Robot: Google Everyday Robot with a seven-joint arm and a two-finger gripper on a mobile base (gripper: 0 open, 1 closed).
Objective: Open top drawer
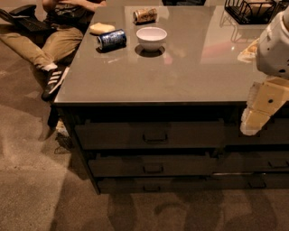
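The top drawer (153, 134) is a wide dark grey front just under the counter top (180, 81), with a small bar handle (155, 137) at its centre. It sits in line with the two shallower drawers (152, 166) below it. My gripper (251, 127) hangs at the right, in front of the counter's front edge. It is higher than the top drawer and well to the right of the handle, touching nothing that I can see. The white arm (275, 43) rises above it.
On the counter are a white bowl (151, 37), a blue can on its side (111, 39), a second can (145, 15), a pale sponge-like block (102, 28) and a black wire basket (250, 10). A person (54, 43) sits at the left, shoe (54, 81) near the counter corner.
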